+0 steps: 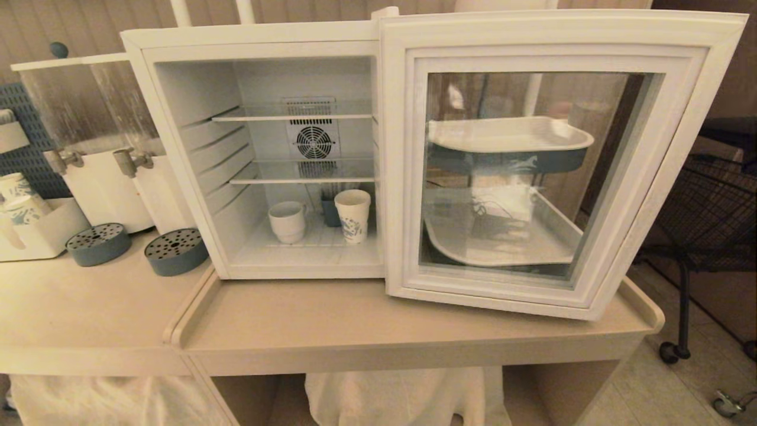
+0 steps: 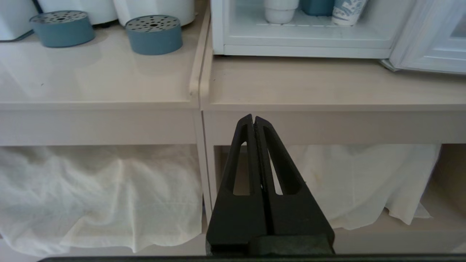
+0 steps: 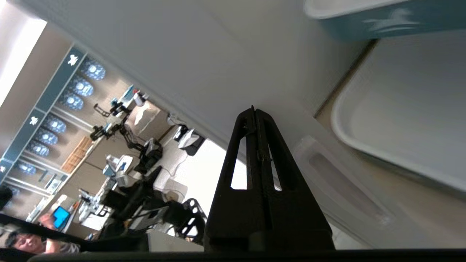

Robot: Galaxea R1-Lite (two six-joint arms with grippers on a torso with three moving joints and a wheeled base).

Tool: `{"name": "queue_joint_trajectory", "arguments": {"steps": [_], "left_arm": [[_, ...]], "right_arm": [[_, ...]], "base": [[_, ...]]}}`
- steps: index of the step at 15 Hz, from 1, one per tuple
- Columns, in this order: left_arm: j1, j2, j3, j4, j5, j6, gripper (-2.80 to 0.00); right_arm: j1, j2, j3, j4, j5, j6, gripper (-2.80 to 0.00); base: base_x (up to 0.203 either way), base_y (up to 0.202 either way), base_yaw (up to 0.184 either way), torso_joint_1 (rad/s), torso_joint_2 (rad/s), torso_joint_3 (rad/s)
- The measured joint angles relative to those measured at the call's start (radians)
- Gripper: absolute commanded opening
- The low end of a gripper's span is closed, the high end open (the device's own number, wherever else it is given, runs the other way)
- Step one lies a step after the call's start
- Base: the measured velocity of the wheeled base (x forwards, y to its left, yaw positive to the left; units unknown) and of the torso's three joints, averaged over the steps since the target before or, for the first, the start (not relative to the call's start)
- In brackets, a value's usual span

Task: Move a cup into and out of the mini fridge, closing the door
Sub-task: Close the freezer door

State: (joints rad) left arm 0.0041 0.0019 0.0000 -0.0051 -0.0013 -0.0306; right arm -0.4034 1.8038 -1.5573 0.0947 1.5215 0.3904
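Note:
The mini fridge (image 1: 248,35) stands on the table with its door (image 1: 402,177) swung wide open to the right. On the fridge floor sits the small white cup (image 1: 287,222), left of a blue-printed paper cup (image 1: 353,216). Neither arm shows in the head view. My left gripper (image 2: 254,118) is shut and empty, low in front of the table's edge; the cup's base (image 2: 280,11) and the fridge's sill (image 2: 305,51) show above it. My right gripper (image 3: 253,109) is shut and empty, its tips close to the door's pale outer frame (image 3: 204,65); whether they touch it I cannot tell.
Two drink dispensers (image 1: 100,171) with blue drip trays (image 1: 176,251) stand left of the fridge, beside paper cups (image 1: 18,195). Stacked trays (image 1: 508,139) lie behind the door, a black wire cart (image 1: 721,207) stands far right. A person (image 3: 22,242) shows at the right wrist view's edge.

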Motion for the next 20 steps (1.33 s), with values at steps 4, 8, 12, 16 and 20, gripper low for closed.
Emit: {"name": "queue_joint_trajectory", "arguments": {"steps": [4, 8, 12, 16, 20], "left_arm": [[0.002, 0.000, 0.000, 0.000, 0.000, 0.000, -2.80], [0.002, 0.000, 0.000, 0.000, 0.000, 0.001, -2.80], [0.002, 0.000, 0.000, 0.000, 0.000, 0.001, -2.80], [0.001, 0.000, 0.000, -0.001, 0.000, 0.000, -2.80], [0.001, 0.000, 0.000, -0.001, 0.000, -0.001, -2.80]], "right_arm": [[-0.006, -0.145, 0.083, 0.004, 0.006, 0.015, -2.80], [-0.007, -0.273, 0.115, 0.013, 0.009, 0.113, -2.80], [0.005, -0.416, 0.134, 0.020, 0.009, 0.271, -2.80], [0.109, -0.584, 0.166, 0.014, 0.002, 0.448, -2.80], [0.332, -0.727, 0.193, 0.012, -0.098, 0.585, -2.80]], "base": [[0.000, 0.000, 0.000, 0.000, 0.00, 0.000], [0.000, 0.000, 0.000, 0.000, 0.00, 0.000], [0.000, 0.000, 0.000, 0.000, 0.00, 0.000], [0.000, 0.000, 0.000, 0.000, 0.00, 0.000], [0.000, 0.000, 0.000, 0.000, 0.00, 0.000]]}}
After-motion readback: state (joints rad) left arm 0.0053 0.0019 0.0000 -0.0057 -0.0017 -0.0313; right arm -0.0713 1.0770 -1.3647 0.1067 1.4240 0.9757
